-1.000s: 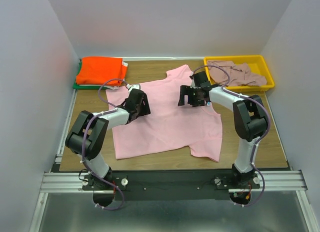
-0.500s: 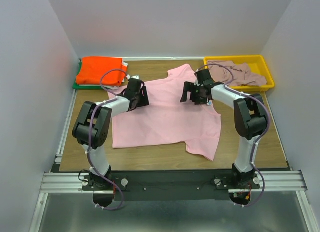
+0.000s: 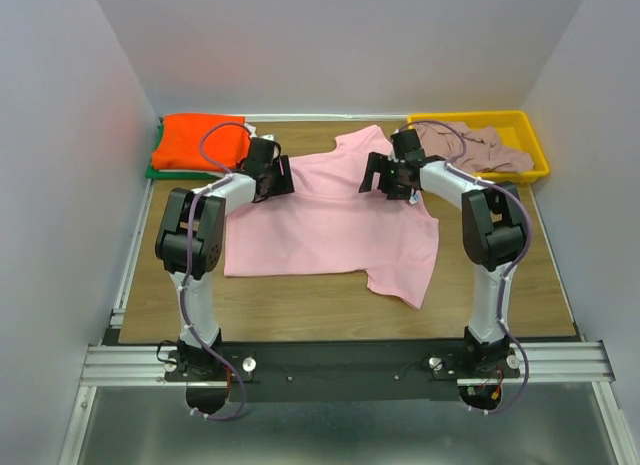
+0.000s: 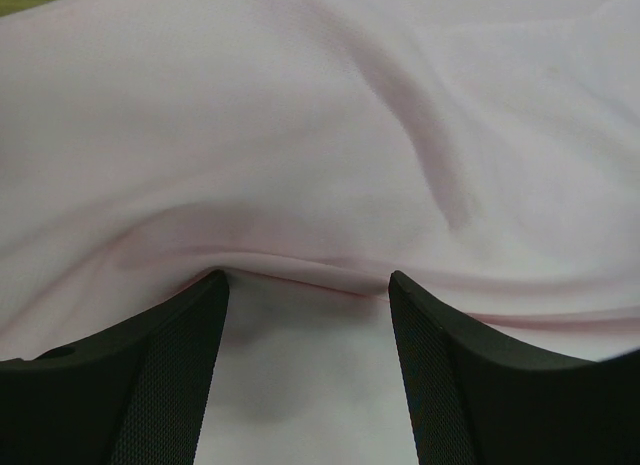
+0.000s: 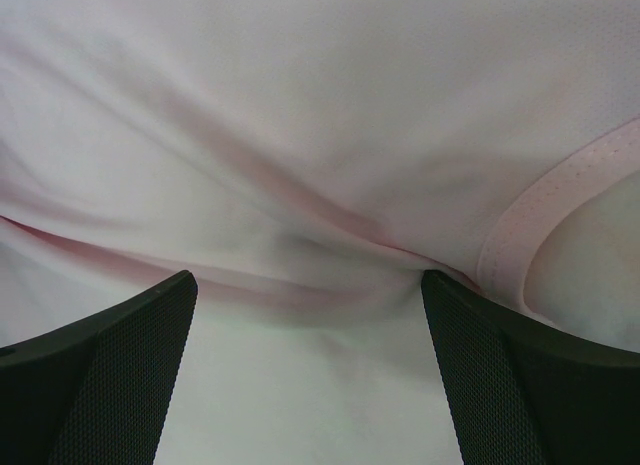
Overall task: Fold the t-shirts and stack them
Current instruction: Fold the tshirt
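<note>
The light pink t-shirt (image 3: 330,230) lies spread on the wooden table, one sleeve hanging toward the front right. My left gripper (image 3: 272,175) rests on its far left part and my right gripper (image 3: 386,175) on its far right part near the collar. In the left wrist view the jaws (image 4: 308,280) stand wide apart with a pink cloth ridge (image 4: 320,135) bunched at the tips. The right wrist view shows the same (image 5: 310,280), with the ribbed collar (image 5: 545,210) at the right. A folded orange t-shirt (image 3: 200,142) lies on a green one (image 3: 154,171) at the far left. The mauve t-shirt (image 3: 480,145) lies crumpled in the tray.
The yellow plastic tray (image 3: 541,155) stands at the far right corner. Grey walls close in the table on the left, back and right. Bare wood (image 3: 300,305) shows in front of the pink shirt.
Both grippers have moved away from the arm bases toward the back of the table. The pink t-shirt has slid that way with them, its front hem now farther from the near edge.
</note>
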